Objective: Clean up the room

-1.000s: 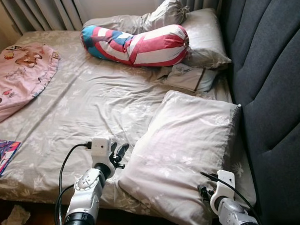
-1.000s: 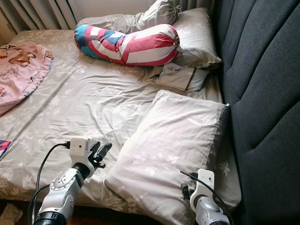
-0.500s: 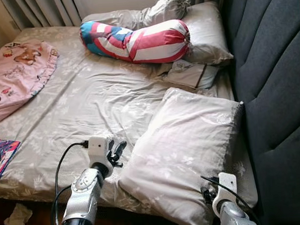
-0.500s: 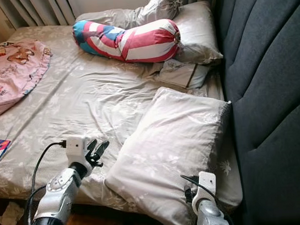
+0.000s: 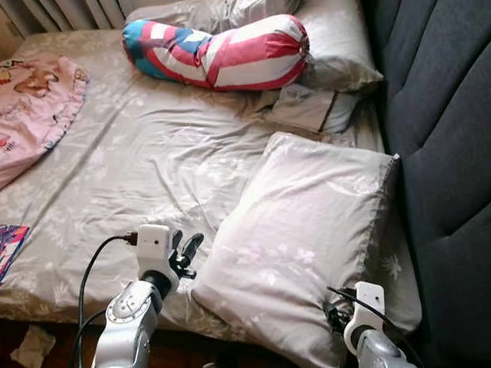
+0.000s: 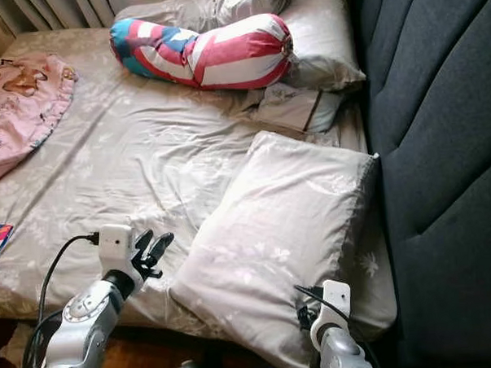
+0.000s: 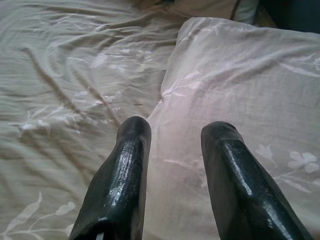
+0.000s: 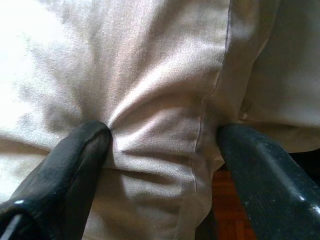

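A large grey flowered pillow (image 5: 305,238) lies askew on the bed's near right part, next to the dark headboard. My left gripper (image 5: 183,250) hovers open just off the pillow's near left edge; in the left wrist view its fingertips (image 7: 134,131) point at that edge over the sheet. My right gripper (image 8: 162,135) is open at the pillow's near right corner, one finger on each side of a bunched fold of the pillowcase. From the head camera the right wrist (image 5: 362,303) shows, with the fingers against the pillow.
A red, white and blue striped bolster (image 5: 219,55) and more grey pillows (image 5: 337,41) lie at the bed's head. A pink blanket (image 5: 22,104) lies far left, a colourful magazine (image 5: 2,252) at the near left edge, crumpled paper (image 5: 31,350) on the floor. The dark headboard (image 5: 447,126) walls the right.
The whole picture has slid, so the camera has moved nearer and tilted down. Both grippers keep about the same places against the pillow.
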Available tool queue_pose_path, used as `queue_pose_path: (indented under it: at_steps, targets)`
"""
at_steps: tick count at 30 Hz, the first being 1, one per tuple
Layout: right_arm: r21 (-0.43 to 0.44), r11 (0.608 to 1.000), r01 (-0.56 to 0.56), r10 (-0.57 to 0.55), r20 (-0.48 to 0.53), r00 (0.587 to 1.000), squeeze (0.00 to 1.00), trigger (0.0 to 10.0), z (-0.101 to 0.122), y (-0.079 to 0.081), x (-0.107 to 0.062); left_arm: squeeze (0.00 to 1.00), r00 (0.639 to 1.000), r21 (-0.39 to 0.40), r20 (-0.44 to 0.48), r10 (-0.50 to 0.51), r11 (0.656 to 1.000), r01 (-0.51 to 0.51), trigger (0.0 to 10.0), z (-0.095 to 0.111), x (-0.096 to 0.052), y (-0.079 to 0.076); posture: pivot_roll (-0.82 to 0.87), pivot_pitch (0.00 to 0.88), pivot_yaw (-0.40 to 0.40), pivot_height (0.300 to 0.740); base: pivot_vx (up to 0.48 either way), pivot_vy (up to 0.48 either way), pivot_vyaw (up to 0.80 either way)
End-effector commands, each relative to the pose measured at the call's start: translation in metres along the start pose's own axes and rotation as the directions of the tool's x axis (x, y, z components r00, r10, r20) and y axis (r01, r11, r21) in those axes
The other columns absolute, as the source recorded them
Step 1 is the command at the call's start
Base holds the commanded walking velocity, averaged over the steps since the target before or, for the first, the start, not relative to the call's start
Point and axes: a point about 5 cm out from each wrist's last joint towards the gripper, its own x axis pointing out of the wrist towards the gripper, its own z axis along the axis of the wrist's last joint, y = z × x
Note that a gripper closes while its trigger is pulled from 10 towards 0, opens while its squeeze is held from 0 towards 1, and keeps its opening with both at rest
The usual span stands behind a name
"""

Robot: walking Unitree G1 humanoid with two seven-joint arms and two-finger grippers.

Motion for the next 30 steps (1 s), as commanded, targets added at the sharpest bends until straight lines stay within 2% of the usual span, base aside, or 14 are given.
queue_pose_path:
  at_steps: [1, 5, 6, 7, 8, 16, 30]
  targets:
    - [0.021, 1.0, -0.016, 0.017, -0.067, 0.998, 0.0, 10.0, -0.019, 0.005, -0.003, 0.0, 1.0, 0.002, -0.019, 0.017, 1.0, -0.017, 10.0, -0.001, -0.007, 0.004, 0.04, 0.259, 0.087, 0.74, 0.0, 0.0, 0.0]
    - [0.02, 1.0, -0.016, 0.018, -0.088, 0.996, 0.0, 10.0, -0.026, 0.007, -0.004, 0.0, 0.999, 0.01, -0.027, 0.017, 1.0, -0.017, 10.0, 0.001, -0.012, 0.005, 0.06, 0.265, 0.099, 0.74, 0.0, 0.0, 0.0]
    - [0.016, 1.0, -0.015, 0.016, -0.099, 0.995, 0.0, 0.4, -0.03, 0.009, -0.005, 0.0, 0.999, 0.012, -0.03, 0.023, 1.0, -0.023, 10.0, 0.003, -0.013, 0.008, 0.07, 0.267, 0.1, 0.74, 0.0, 0.0, 0.0]
    - [0.014, 1.0, -0.015, 0.016, -0.101, 0.995, 0.0, 0.4, -0.031, 0.009, -0.005, 0.0, 0.999, 0.012, -0.033, 0.025, 1.0, -0.025, 10.0, 0.004, -0.013, 0.009, 0.07, 0.267, 0.1, 0.74, 0.0, 0.0, 0.0]
    - [0.018, 0.999, -0.026, 0.028, -0.108, 0.994, 0.0, 0.0, -0.036, 0.012, -0.006, 0.0, 0.999, 0.004, -0.034, 0.033, 0.999, -0.032, 10.0, 0.006, -0.014, 0.011, 0.08, 0.269, 0.103, 0.74, 0.0, 0.0, 0.0]
    - [0.008, 1.0, -0.016, 0.017, -0.133, 0.991, 0.0, 0.0, -0.045, 0.011, -0.009, 0.0, 0.998, -0.013, -0.044, 0.039, 0.999, -0.039, 10.0, 0.008, -0.016, 0.011, 0.08, 0.268, 0.105, 0.74, 0.0, 0.0, 0.0]
    - [-0.012, 1.0, 0.001, -0.003, -0.128, 0.992, 0.0, 0.0, -0.043, 0.006, -0.009, 0.0, 0.996, -0.033, -0.061, 0.059, 0.998, -0.061, 10.0, 0.008, -0.013, 0.011, 0.07, 0.257, 0.101, 0.74, 0.0, 0.0, 0.0]
